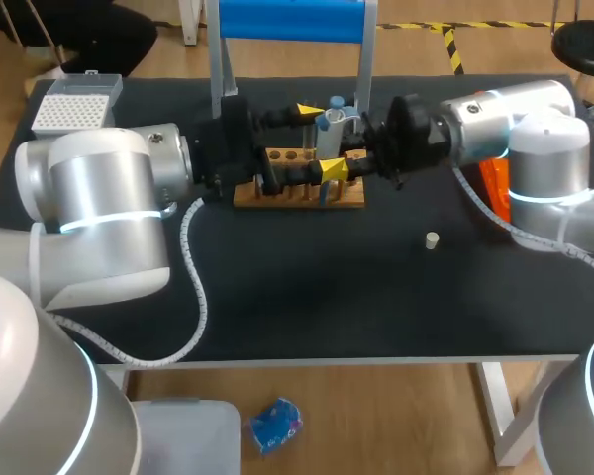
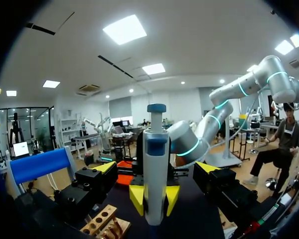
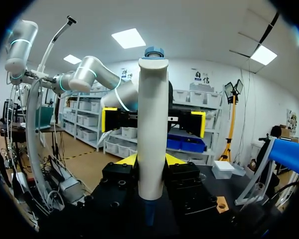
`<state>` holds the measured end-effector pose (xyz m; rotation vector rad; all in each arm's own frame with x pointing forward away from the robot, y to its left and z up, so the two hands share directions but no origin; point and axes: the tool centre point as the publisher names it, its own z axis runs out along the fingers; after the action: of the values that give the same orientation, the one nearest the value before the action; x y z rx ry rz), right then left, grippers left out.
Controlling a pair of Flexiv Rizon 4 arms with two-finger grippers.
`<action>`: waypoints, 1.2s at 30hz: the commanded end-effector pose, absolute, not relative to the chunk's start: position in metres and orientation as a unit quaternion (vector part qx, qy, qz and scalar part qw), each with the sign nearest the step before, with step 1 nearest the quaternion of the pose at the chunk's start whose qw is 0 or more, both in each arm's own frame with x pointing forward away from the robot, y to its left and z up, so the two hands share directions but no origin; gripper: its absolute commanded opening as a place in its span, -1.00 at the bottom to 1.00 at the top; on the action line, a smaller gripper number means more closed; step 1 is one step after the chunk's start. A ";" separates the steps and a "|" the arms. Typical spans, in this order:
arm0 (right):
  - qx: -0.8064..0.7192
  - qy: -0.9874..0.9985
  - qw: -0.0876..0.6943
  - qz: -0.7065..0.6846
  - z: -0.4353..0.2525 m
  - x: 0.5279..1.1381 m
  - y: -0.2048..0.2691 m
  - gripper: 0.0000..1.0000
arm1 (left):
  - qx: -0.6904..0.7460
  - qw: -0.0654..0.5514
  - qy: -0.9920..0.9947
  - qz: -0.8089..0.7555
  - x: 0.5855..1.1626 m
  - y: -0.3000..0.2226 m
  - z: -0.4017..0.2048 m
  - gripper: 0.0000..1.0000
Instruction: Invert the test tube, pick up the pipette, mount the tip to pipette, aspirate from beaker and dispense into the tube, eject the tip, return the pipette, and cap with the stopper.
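The right gripper (image 3: pixel 152 159) is clamping the white plastic pipette with blue plunger (image 3: pixel 153 104) upright, upper middle of the head view. Beyond it, the left gripper (image 1: pixel 320 139) is standing spread wide around it, apart. Pick-up is seemingly wrapping up; tip-mounting is calling for carrying it to the white tip box (image 1: pixel 74 102), upper left.

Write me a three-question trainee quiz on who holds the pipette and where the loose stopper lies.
1. True or false: the left end effector is shut on the pipette.
2. The pipette is: A) upright between the right end effector's fingers, B) lying on its side, C) hanging in the stand.
3. Where is the stopper?
Key: 1 false, it stands open around it. 2 A. 3 On the table, apart from the wooden rack, on the right arm's side.
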<state>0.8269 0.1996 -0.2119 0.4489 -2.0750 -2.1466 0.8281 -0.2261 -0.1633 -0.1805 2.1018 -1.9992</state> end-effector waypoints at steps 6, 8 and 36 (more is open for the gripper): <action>0.148 -0.686 0.062 -0.709 -0.213 0.827 0.203 -1.00 | -0.066 0.119 0.719 -0.682 0.829 -0.230 -0.165 0.87; 0.148 -0.686 0.062 -0.709 -0.213 0.827 0.204 -1.00 | -0.066 0.119 0.719 -0.681 0.829 -0.231 -0.166 0.88; 0.142 -0.683 0.059 -0.714 -0.214 0.825 0.205 -1.00 | -0.071 0.124 0.721 -0.678 0.830 -0.230 -0.167 -0.07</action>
<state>0.8262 0.2054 -0.2129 0.4320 -2.0701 -2.1570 0.8303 -0.2277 -0.1680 -0.1973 2.1058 -1.9810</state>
